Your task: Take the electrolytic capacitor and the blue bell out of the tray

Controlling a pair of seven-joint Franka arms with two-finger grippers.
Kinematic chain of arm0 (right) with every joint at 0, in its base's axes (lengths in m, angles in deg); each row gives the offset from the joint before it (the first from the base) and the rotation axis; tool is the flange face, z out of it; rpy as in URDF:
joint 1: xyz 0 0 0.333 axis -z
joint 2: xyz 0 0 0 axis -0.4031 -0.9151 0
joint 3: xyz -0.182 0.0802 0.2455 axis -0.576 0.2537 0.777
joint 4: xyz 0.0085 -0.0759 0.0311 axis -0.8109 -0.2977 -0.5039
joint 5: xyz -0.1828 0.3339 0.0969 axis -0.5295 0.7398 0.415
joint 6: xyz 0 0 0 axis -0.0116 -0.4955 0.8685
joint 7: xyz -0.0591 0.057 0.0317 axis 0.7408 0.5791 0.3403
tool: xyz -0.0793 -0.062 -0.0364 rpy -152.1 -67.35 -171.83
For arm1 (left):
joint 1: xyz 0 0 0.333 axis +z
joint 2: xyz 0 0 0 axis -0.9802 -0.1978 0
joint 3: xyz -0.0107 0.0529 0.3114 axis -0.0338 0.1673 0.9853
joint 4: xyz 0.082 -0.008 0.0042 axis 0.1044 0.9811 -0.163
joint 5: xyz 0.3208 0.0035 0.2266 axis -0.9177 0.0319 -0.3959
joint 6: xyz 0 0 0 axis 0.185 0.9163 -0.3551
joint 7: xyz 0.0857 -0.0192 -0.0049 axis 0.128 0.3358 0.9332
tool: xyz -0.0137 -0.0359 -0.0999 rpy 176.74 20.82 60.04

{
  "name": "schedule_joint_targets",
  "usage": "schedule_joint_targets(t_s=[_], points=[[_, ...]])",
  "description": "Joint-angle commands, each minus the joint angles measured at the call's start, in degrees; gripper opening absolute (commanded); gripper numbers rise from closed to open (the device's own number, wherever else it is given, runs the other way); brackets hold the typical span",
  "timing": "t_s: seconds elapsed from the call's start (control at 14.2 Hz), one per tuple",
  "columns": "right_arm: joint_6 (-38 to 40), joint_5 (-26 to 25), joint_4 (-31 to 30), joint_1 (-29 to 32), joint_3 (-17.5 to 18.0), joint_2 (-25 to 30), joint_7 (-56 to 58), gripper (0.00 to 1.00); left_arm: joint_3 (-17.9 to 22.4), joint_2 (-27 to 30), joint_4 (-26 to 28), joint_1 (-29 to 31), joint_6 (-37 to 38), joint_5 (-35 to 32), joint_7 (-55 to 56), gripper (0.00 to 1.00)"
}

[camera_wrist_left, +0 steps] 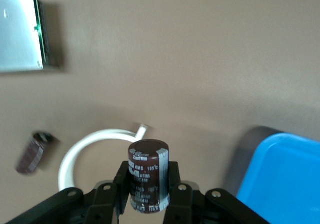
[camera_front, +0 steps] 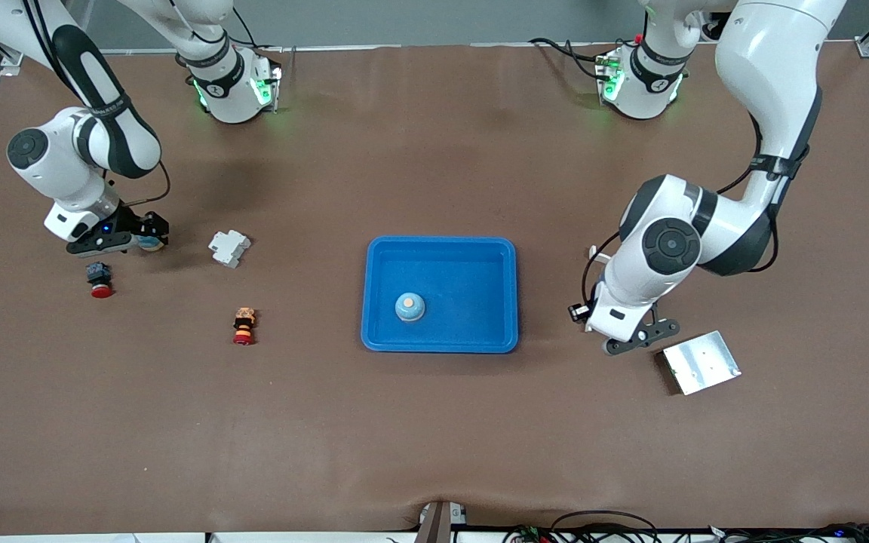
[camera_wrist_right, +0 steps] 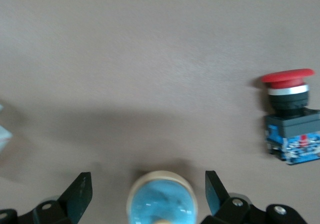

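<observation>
My left gripper (camera_wrist_left: pixel 147 186) is shut on a dark brown capacitor (camera_wrist_left: pixel 147 176) and holds it upright over the table between the blue tray (camera_front: pixel 440 249) and the metal plate; in the front view this gripper (camera_front: pixel 637 338) hides the capacitor. My right gripper (camera_wrist_right: pixel 148 186) is open, with a finger on each side of a blue bell (camera_wrist_right: pixel 160 201) that stands on the table toward the right arm's end (camera_front: pixel 151 243). A second blue bell (camera_front: pixel 409 307) sits in the tray.
A second capacitor (camera_wrist_left: pixel 32 154) and a white ring (camera_wrist_left: pixel 90 144) lie near my left gripper. A metal plate (camera_front: pixel 701 362) lies beside it. A red push button (camera_front: pixel 99 279), a white part (camera_front: pixel 229 247) and an orange-red piece (camera_front: pixel 244 326) are near the right gripper.
</observation>
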State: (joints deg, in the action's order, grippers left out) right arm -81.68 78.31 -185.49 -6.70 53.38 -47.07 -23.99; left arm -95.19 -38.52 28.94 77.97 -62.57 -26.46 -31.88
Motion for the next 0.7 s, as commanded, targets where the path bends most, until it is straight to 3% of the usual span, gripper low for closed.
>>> schedule_joint_targets(t_s=[0.0, 0.63], points=[[6.1, 7.8, 2.4, -0.5, 2.7, 1.8, 1.0, 1.00, -1.0, 1.7, 2.2, 1.5, -0.9, -1.3, -5.1, 0.00], [6.8, 9.3, 4.8, -4.7, 2.9, 2.1, -4.4, 1.00, -3.2, 0.9, 9.3, 0.9, 0.7, -0.9, -8.1, 0.00]])
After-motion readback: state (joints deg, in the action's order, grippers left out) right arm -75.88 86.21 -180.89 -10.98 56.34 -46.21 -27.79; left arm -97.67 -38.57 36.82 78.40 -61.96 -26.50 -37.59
